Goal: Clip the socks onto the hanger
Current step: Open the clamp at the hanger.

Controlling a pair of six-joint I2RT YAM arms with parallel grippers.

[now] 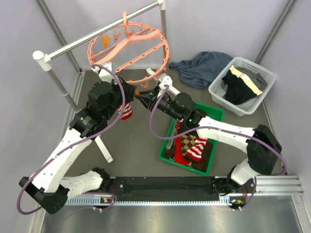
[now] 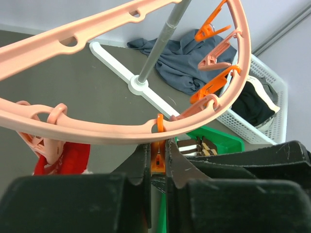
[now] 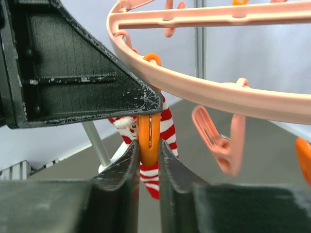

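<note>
The hanger (image 2: 97, 130) hangs over the far edge of the table, left of centre. Both arms meet under its near rim. The left jaws are almost shut, with an orange clip (image 2: 157, 160) pinched between them. The right jaws are a little wider and loosen on a clip (image 3: 148, 138) low on its body (probably the same clip, though I cannot tell for sure). A striped sock (image 3: 156, 182) hangs just behind that clip. Its cloth is already between a pink clip's teeth. The other socks (image 1: 192, 143) lie in the green tray (image 1: 214, 114) between the table's centre and its right edge. The step in hand looks like handling an empty orange clip. To do it well, one arm should steady the ring so it cannot swing. The squeeze should fall on the clip's handles, not its mouth. A cuff should go deep into the teeth before the pressure eases. A slow release and a slight tug would show whether a sock holds.
</note>
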